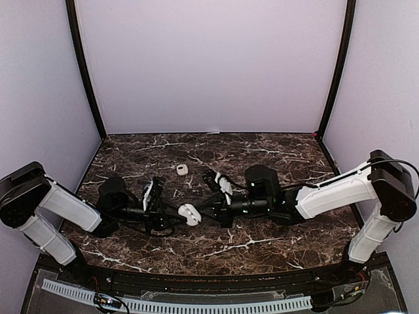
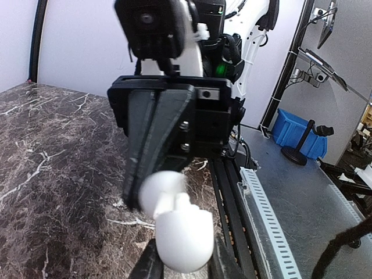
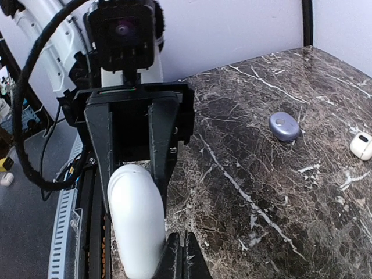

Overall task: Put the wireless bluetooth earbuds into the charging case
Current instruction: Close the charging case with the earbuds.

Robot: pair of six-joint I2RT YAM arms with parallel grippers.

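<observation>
Dark marble tabletop [image 1: 262,242], plain pale walls round it, and both my arms meeting low over the middle. My left gripper [image 1: 177,212] is clamped on the white charging case [image 2: 183,235], one finger on each side of its rounded body, holding it up off the marble. My right gripper [image 2: 136,195] is pinched fully together, tips touching the case's upper half [image 2: 163,189], right across from my left fingers. Can't tell if a bud is squeezed between those right tips, nothing shows there.

My read is that I'm working the lid, or lining up at the mouth. To do it well, the left fingers should hold firm and square so the slick shell doesn't twist or squirt out. The right tips should press gently along the hinge line, not sideways.

What's in the case? No idea, none of the views look inside. There's a seam between the two halves, but I can't say how far it's open.

One small white earbud [image 3: 361,145] lies on the marble well beyond my fingers, toward the back, nothing touching it. Roughly between that bud and my left fingers sits a bluish-grey oval thing [image 3: 283,126]. Could be another case, closed, but I'm not sure.
</observation>
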